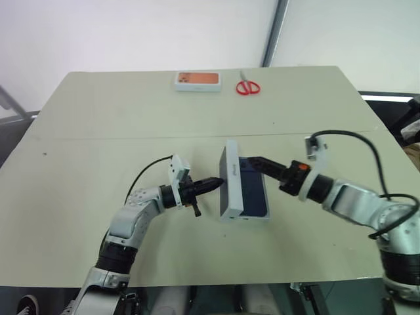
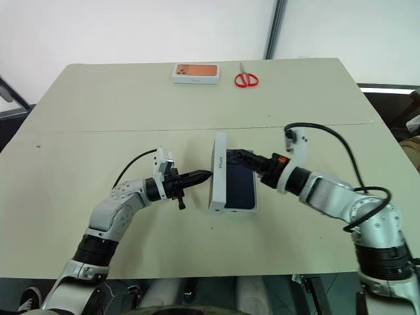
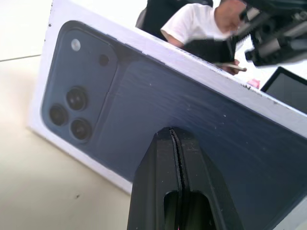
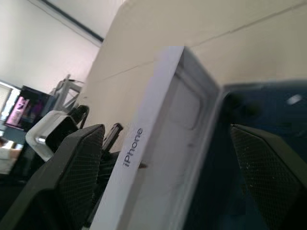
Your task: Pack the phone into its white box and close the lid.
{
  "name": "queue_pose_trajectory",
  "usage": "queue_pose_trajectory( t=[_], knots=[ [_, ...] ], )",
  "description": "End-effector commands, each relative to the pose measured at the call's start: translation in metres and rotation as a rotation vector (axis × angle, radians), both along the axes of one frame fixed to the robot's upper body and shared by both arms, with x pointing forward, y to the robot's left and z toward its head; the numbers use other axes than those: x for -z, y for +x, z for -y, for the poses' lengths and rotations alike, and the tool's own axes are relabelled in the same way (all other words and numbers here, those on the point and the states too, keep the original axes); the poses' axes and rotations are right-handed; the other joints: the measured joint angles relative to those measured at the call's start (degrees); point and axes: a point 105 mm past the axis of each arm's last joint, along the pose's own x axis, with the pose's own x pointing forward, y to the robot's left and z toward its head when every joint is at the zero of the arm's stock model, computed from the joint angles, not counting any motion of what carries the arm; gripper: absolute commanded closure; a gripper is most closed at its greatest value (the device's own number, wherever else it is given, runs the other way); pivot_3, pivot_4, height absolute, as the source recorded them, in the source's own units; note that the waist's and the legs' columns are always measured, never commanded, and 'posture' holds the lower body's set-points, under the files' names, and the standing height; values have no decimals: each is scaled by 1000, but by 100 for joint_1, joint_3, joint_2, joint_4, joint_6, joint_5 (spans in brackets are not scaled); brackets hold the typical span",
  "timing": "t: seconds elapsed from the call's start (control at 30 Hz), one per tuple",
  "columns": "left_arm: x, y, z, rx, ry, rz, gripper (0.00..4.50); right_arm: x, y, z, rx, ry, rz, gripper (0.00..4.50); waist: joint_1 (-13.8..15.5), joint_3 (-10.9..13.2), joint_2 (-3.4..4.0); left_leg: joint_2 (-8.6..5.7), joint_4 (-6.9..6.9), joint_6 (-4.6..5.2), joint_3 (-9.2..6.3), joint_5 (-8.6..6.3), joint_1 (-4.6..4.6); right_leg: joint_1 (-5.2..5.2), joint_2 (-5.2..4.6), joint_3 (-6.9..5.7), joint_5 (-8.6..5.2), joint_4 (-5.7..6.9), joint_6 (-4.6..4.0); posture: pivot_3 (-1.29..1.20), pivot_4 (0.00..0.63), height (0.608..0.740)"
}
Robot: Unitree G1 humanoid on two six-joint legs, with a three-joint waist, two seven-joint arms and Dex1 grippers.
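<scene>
Here, the relation I watch is the lid point(image 1: 229, 178) against my left gripper point(image 1: 213, 183): the lid stands on its long edge just right of centre in the left eye view, its printed top facing left, and my left fingers, pressed fully together and holding nothing, point level at that face from the left, tips at or just short of it; I cannot tell whether they touch. Its long axis runs from the upper middle toward the lower middle of the frame, parallel to the phone point(image 1: 254, 189), which lies flat and dark in the white box point(image 1: 244, 216) immediately right of the standing lid. My right gripper point(image 1: 257, 162) sits above the upper end of the phone, coming in from the right, its 2 fingers spread wide and empty. I judge the lid needs tipping rightward over the phone, so the left arm, already behind that face, is the nearer one to push.
</scene>
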Motion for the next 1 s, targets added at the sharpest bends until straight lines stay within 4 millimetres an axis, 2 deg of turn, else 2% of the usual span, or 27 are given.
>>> queue_pose_trajectory(
  t=[0.03, 0.07, 0.2, 0.27, 0.3, 0.43, 0.53, 0.6, 0.7, 0.77, 0.83, 1.0],
  knots=[
    [-5, -2, 21, 40, -18, 32, 4500, -13, 14, 38, 118, -211, 192, 691, -7, -1, 0, 1, 2, 0, 0, 0, 1, 5, 0, -1, 1, -3, 0, 0, 150, 740],
    [-4, -2, 24, 44, -21, 31, 4500, -12, 15, 42, 120, -262, 219, 994, -10, 0, -1, -1, 4, 1, 2, 0, 1, 5, -2, 0, 1, -3, 1, 0, 150, 740],
    [-5, 0, 26, 54, -33, 13, 4500, -1, 5, 11, -40, -383, 297, 2991, -64, 0, 0, 6, -1, 1, 3, -1, 1, -2, 2, 1, 1, 0, 1, 0, 150, 740],
    [-4, 0, 22, 60, -19, 12, 4500, 5, 4, 7, -75, -473, 338, 4062, -59, -1, 1, 10, -3, 1, 1, -1, 2, -5, 8, 1, 1, 1, 1, 0, 150, 740],
    [-3, 0, 20, 58, -12, 14, 4500, 7, 5, 6, -89, -506, 354, 4457, -47, -1, 1, 10, -3, 0, 1, 0, 2, -4, 8, 1, 1, 1, 1, 0, 150, 740],
    [-5, 3, -1, 38, 33, 32, 4500, 19, 1, -10, -205, -613, 417, 4457, -23, 0, 0, 4, 3, 0, 0, 0, 2, 1, 2, 1, 1, 0, 1, 0, 150, 740],
    [-8, 0, -18, 30, 53, 26, 4500, 21, 2, -16, -229, -637, 452, 4457, -25, 0, 0, 3, 2, 0, -3, 0, 2, 0, 0, 0, 1, -1, 1, 0, 150, 740],
    [-7, -3, -25, 29, 66, 7, 4500, 21, 4, -17, -235, -647, 464, 4457, -25, 0, 0, 2, 0, -1, -3, -1, 1, -2, -3, 1, 1, -2, 1, 0, 150, 740],
    [5, -10, -35, 21, 102, -48, 4500, 23, 8, -13, -227, -674, 469, 4457, -26, -1, 2, 3, 0, -1, -4, -1, 2, 0, -3, 1, 1, -2, 0, 0, 150, 740],
    [11, -11, -35, 6, 113, -54, 4500, 28, 9, -10, -242, -720, 475, 4457, -16, 0, 1, 2, -1, -1, -4, -1, 3, -1, -3, 1, 1, -2, 0, 0, 150, 740],
    [18, -10, -28, -7, 130, -34, 4500, 32, 9, -6, -235, -739, 465, 4457, 7, 0, 1, 1, 0, -2, -5, -1, 2, 0, -5, 0, 1, -2, 0, 0, 150, 740],
    [22, -4, -17, -27, 111, -52, 4500, 38, 4, -6, -268, -766, 457, 4457, 79, 0, 0, -1, 3, -2, -4, -1, 2, 2, -9, 0, 1, -3, 0, 0, 150, 740]
  ],
)
